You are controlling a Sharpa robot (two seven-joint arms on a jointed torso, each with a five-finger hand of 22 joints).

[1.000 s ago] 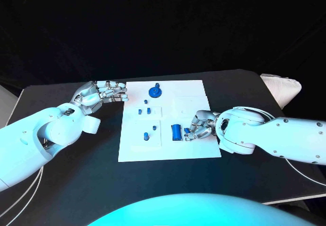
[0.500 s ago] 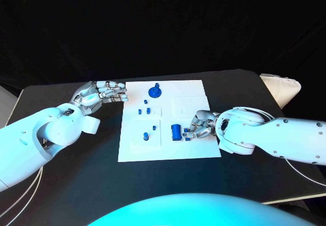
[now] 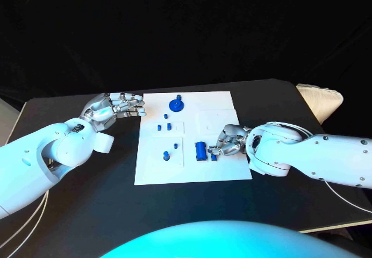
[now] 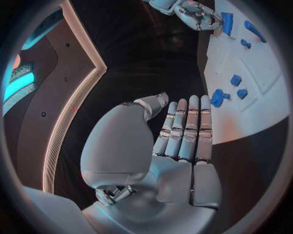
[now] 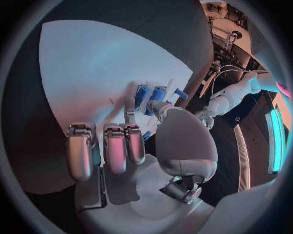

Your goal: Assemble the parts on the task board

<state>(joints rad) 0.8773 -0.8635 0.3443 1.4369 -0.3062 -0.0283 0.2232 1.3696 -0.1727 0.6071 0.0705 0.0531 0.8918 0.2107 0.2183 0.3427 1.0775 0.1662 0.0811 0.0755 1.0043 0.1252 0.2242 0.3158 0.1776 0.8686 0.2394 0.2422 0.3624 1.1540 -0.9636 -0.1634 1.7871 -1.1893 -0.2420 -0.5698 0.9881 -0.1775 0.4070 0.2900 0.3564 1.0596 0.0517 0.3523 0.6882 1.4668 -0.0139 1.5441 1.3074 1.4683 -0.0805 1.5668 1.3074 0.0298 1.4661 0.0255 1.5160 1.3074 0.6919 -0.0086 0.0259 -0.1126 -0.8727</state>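
Observation:
The white task board [image 3: 194, 167] lies mid-table with several blue parts on it. A round blue part [image 3: 177, 105] sits at its far edge, and small blue pieces [image 3: 164, 127] stand in the left half. A blue cylinder [image 3: 201, 151] lies near the board's right side. My right hand [image 3: 227, 144] hovers over the board just right of that cylinder [image 5: 149, 94]; thumb and one finger reach to it while the other fingers curl in. Whether they grip it is unclear. My left hand [image 3: 122, 105] hovers off the board's far left corner, fingers [image 4: 186, 129] straight and side by side, holding nothing.
A pale object [image 3: 322, 99] sits at the table's far right edge. Black tabletop [image 3: 85, 199] surrounds the board on all sides. From the left wrist, the board [image 4: 268, 117] shows with the round part [image 4: 218, 96] and my right hand [image 4: 195, 12] beyond.
My right hand's fingers have crept a little toward the far side along the cylinder. The cylinder and my left hand have stayed put.

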